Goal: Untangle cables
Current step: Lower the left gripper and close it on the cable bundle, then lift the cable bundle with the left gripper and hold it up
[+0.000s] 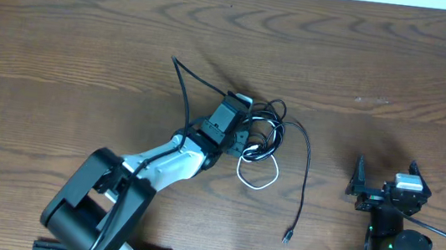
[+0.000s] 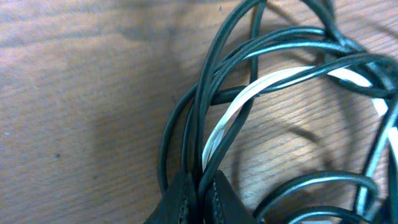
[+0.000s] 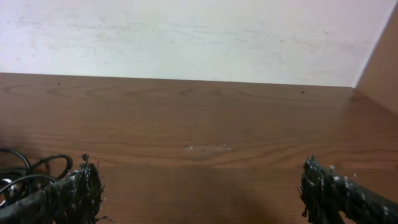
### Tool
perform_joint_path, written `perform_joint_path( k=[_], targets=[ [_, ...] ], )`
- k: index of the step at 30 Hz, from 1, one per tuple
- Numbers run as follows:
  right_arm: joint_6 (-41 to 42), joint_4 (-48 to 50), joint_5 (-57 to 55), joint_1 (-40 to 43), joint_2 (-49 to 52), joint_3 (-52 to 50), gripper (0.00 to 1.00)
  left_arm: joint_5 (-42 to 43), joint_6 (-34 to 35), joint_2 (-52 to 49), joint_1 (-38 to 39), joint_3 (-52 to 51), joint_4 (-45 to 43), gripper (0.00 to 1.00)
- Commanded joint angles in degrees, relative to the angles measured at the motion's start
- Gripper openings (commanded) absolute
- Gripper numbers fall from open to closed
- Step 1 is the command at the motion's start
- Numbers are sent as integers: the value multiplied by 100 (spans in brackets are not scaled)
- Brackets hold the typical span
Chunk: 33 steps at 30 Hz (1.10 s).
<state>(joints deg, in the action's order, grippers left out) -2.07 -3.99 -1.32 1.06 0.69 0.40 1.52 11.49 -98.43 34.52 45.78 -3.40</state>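
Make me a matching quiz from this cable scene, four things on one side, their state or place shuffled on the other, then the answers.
Things:
1. left hand
2. right hand
3. white cable
4. long black cable

States or places:
A. open, above the table, holding nothing
B. shut on black cables
C. loops out of the pile on the robots' side
D. trails away from the pile, its plug end lying alone

Pairs: 1-B, 2-A, 3-C, 4-D
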Motion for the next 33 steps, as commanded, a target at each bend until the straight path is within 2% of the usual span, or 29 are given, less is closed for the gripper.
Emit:
perform_joint_path(
  k=[1, 20, 24, 33],
  targets=[
    [55, -13, -63, 39, -31, -9, 99, -74, -179, 461, -9, 92, 33, 8],
    [55, -13, -66, 39, -31, -9, 99, -127, -289, 2111, -11, 92, 511, 7],
    [55, -13, -66, 39, -31, -9, 99, -382, -289, 2428, -11, 92, 688, 7],
    [55, -13, -66, 39, -31, -9, 99, -544, -289, 2579, -11, 92, 1071, 7]
  ],
)
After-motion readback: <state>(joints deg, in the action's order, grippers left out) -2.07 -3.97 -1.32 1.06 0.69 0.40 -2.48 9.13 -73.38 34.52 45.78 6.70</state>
